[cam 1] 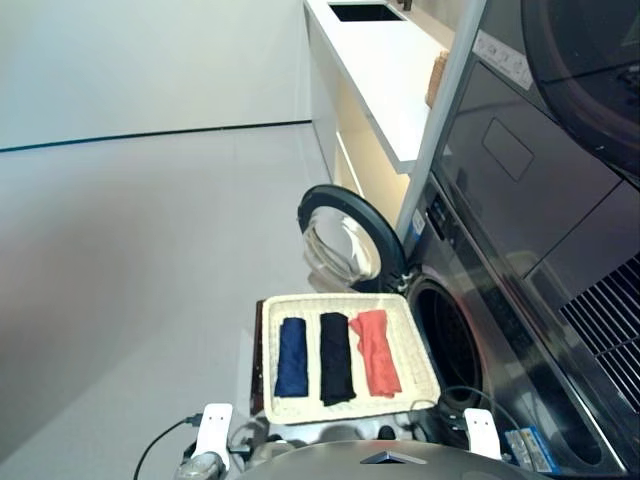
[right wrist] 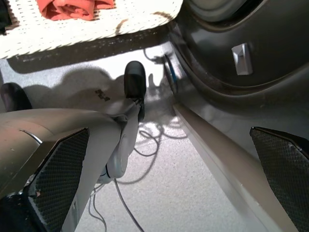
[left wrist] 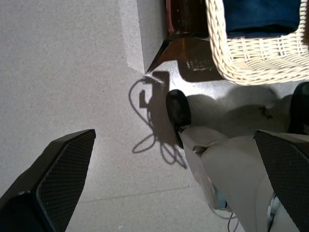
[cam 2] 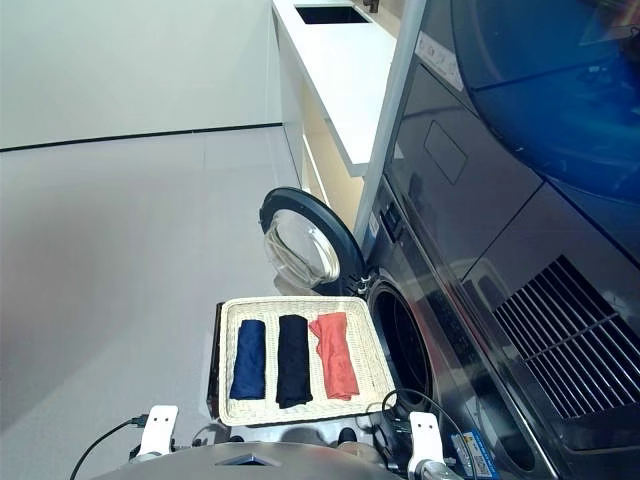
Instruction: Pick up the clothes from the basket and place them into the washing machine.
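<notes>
A white counter (cam 1: 385,70) ran up the upper middle, a dark sink (cam 1: 365,12) at its far end. Pale grey floor (cam 1: 130,260) filled the left.

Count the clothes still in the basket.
3, side by side in the basket: navy blue cloth on the robot's left, black cloth in the middle, coral red cloth nearest the washing machine. None seems hidden.

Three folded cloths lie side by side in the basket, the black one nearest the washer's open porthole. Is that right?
Not quite: the coral red cloth lies nearest the porthole, as the left eye view shows. The black cloth sits in the middle of the basket, the navy one farthest.
</notes>
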{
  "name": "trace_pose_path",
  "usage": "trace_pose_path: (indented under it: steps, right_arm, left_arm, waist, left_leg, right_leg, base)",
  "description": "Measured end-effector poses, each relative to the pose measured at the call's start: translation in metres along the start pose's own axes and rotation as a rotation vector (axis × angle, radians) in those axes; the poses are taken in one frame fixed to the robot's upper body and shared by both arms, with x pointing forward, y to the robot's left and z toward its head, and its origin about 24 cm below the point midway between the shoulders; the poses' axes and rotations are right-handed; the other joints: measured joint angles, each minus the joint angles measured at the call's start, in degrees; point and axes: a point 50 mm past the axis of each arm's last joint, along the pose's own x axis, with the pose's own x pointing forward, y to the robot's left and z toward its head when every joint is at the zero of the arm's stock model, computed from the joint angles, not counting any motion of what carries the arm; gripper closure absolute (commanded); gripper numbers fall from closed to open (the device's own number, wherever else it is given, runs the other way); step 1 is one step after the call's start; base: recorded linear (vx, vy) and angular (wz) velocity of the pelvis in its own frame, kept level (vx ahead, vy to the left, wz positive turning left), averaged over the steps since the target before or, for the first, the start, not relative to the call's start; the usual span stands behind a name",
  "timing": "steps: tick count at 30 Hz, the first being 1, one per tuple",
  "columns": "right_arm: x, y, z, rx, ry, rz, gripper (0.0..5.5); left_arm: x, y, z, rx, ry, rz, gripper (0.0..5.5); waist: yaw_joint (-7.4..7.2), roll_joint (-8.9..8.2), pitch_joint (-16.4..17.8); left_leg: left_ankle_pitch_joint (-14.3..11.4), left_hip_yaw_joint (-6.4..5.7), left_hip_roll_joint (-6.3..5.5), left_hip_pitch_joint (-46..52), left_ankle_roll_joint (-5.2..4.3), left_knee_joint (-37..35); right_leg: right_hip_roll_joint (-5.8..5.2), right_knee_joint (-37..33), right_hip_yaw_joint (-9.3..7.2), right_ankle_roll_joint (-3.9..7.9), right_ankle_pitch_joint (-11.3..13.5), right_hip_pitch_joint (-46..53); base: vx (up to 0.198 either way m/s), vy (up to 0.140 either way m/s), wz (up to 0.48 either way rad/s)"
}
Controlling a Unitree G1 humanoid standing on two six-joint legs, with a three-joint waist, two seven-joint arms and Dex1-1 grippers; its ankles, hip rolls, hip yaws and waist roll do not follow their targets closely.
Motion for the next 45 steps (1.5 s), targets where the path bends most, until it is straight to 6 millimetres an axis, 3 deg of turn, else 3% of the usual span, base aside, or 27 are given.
trace_pose_path:
  steps: [11, 19, 26, 31, 35, 39, 41, 45]
  right_arm:
    - [-0.001, -0.001, -0.006, 0.001, 0.015, -0.004, 0.0]
    - [-0.001, 0.001, 0.002, -0.035, -0.031, -0.045, 0.0]
    - [-0.004, 0.02, 0.055, -0.087, -0.296, -0.026, 0.0]
    - [-0.027, 0.034, 0.103, -0.109, -0.56, 0.065, 0.0]
    - [-0.042, 0.045, 0.136, -0.122, -0.711, 0.113, 0.0]
    - [-0.063, 0.065, 0.177, -0.133, -0.89, 0.174, 0.0]
    - [-0.077, 0.077, 0.201, -0.146, -0.985, 0.212, 0.0]
    - [-0.103, 0.097, 0.231, -0.175, -1.138, 0.281, 0.0]
  left_arm:
    - [0.0, -0.001, 0.002, 0.008, -0.007, 0.012, 0.0]
    - [0.004, -0.012, 0.024, 0.001, -0.099, 0.021, 0.0]
    - [-0.006, -0.044, 0.102, -0.072, -0.455, -0.071, 0.0]
    - [-0.027, -0.052, 0.148, -0.093, -0.667, -0.141, 0.0]
    - [-0.036, -0.06, 0.172, -0.107, -0.749, -0.149, 0.0]
    - [-0.051, -0.076, 0.221, -0.049, -0.886, -0.164, 0.0]
    - [-0.062, -0.084, 0.247, -0.019, -0.962, -0.172, 0.0]
    - [-0.073, -0.091, 0.269, 0.005, -1.039, -0.14, 0.0]
  waist:
    - [-0.02, -0.53, 0.01]
    - [-0.02, -0.87, 1.22]
    - [-0.24, -0.87, 3.94]
    - [-0.33, -0.08, 6.1]
    - [-0.42, -0.19, 7.15]
    - [-0.54, -1.05, 11.66]
    - [-1.38, -1.59, 14.68]
    - [-1.89, -2.06, 18.88]
  left_leg:
    - [0.01, 0.22, -0.06, 0.11, 0.01, 0.0]
    - [0.05, 0.19, -0.1, -0.23, 0.07, 0.0]
    - [0.11, 0.22, -0.58, -0.72, 0.17, 0.0]
    - [0.3, 0.57, -0.56, -1.58, 0.43, 0.0]
    - [0.42, 0.78, -0.6, -3.1, 0.58, 0.04]
    - [1.75, 0.78, -0.97, -7.19, 1.06, 0.48]
    - [2.32, 0.82, -1.07, -8.95, 1.09, 0.5]
    - [2.78, 0.82, -1.07, -10.76, 1.01, 0.52]
  right_leg:
    - [-0.05, 0.0, 0.03, -0.03, 0.04, -0.01]
    - [-0.09, 0.01, 0.0, -0.04, 0.05, -0.35]
    - [-0.27, 0.02, 0.04, -0.1, 0.36, -0.9]
    - [-0.14, 0.05, 0.41, -0.06, 0.98, -2.03]
    - [0.05, 0.4, 1.5, -0.01, 1.9, -4.08]
    - [0.1, 1.43, 2.04, -0.03, 3.29, -8.71]
    - [0.09, 1.69, 2.3, -0.09, 4.03, -10.71]
    - [0.43, 2.27, 3.35, -0.39, 4.46, -13.49]
  base:
    - [0.0, 0.0, 0.0]
    - [0.0, 0.0, 0.0]
    - [0.0, 0.0, 0.0]
    - [-0.014, 0.002, -0.013]
    - [-0.112, -0.016, -0.124]
    - [-0.123, -0.017, -0.065]
    - [-0.064, -0.014, -0.044]
    - [-0.067, -0.024, -0.125]
